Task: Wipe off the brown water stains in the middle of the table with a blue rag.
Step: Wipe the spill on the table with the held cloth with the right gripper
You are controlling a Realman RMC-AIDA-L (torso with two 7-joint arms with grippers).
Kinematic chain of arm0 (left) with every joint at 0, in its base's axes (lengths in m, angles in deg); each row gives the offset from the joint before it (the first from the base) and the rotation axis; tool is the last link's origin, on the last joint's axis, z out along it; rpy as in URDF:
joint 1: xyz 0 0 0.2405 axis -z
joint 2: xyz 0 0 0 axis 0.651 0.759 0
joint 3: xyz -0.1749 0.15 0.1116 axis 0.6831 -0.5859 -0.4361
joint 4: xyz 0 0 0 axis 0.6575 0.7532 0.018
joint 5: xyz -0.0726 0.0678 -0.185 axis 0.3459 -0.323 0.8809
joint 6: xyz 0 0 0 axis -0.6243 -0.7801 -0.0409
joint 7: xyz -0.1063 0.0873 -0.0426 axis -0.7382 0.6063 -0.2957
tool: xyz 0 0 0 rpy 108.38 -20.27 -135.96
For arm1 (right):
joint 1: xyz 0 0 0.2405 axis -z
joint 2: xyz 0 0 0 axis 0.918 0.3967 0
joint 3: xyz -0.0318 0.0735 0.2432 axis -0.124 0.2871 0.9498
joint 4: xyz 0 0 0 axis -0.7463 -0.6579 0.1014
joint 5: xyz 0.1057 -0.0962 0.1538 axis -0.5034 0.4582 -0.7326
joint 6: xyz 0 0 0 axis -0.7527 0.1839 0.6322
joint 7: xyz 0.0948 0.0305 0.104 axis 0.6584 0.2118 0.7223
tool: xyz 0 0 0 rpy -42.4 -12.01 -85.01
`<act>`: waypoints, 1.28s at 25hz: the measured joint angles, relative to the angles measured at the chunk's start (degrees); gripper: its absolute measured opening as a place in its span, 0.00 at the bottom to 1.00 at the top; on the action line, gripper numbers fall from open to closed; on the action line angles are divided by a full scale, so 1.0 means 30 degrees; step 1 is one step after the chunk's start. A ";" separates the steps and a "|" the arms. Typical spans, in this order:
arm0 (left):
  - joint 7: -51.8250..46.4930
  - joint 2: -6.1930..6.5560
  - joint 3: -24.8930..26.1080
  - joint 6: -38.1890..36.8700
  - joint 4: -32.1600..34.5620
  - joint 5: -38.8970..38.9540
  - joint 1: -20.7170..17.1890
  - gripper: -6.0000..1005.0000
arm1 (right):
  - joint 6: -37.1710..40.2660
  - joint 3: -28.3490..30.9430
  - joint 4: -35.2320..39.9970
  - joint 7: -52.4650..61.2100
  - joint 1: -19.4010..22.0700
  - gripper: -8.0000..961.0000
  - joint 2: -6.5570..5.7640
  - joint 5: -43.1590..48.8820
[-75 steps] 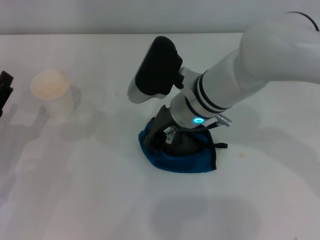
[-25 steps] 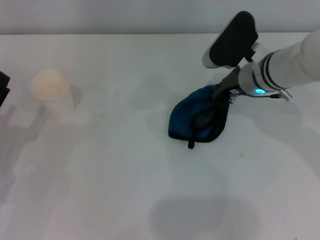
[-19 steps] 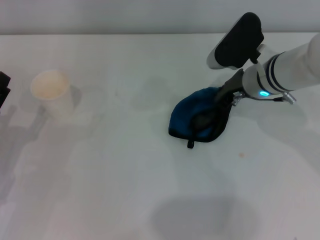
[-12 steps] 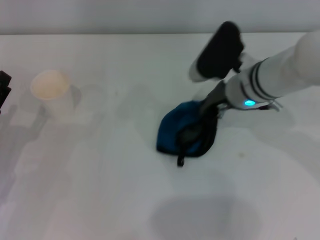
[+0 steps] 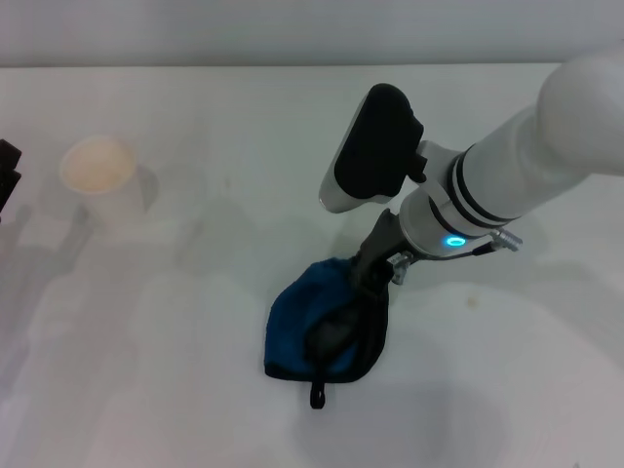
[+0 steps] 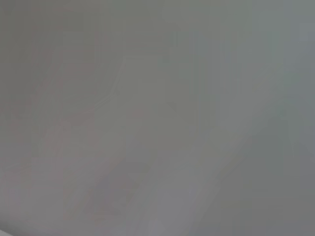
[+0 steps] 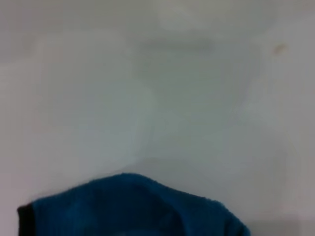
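The blue rag (image 5: 297, 327) lies bunched on the white table (image 5: 195, 390) just in front of the middle, its black loop (image 5: 316, 396) pointing to the front edge. My right gripper (image 5: 333, 336) presses down into the rag and is shut on it, dark fingers sunk in the cloth. The rag's edge also shows in the right wrist view (image 7: 133, 206). No hand-sized brown blotch shows; only one tiny tan droplet (image 5: 475, 300) sits to the right of the rag, also in the right wrist view (image 7: 279, 48). My left gripper (image 5: 8, 174) is parked at the far left edge.
A white paper cup (image 5: 99, 175) with a beige inside stands at the back left. The left wrist view shows only a plain grey surface.
My right gripper has dragged the rag from right of the middle toward the left and the front edge. The loop now trails at the front. The left arm has not moved.
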 joint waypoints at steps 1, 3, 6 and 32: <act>0.0005 0.0000 -0.0001 0.0001 0.0007 0.0000 0.0012 0.89 | 0.0017 0.0003 -0.0008 -0.0001 0.0028 0.04 -0.0002 0.0029; 0.0007 0.0000 -0.0001 0.0000 0.0021 0.0000 0.0042 0.89 | -0.0044 0.0280 -0.0121 -0.0002 0.0196 0.04 -0.0076 0.0106; 0.0030 0.0000 0.0000 0.0001 0.0026 0.0001 0.0088 0.89 | -0.0163 0.1451 -0.0252 -0.0003 0.0692 0.04 -0.0238 0.0876; -0.0021 0.0013 0.0000 0.0001 0.0466 0.0001 -0.0172 0.89 | -0.4178 0.5332 -0.2061 0.0070 0.0877 0.04 0.0072 0.4581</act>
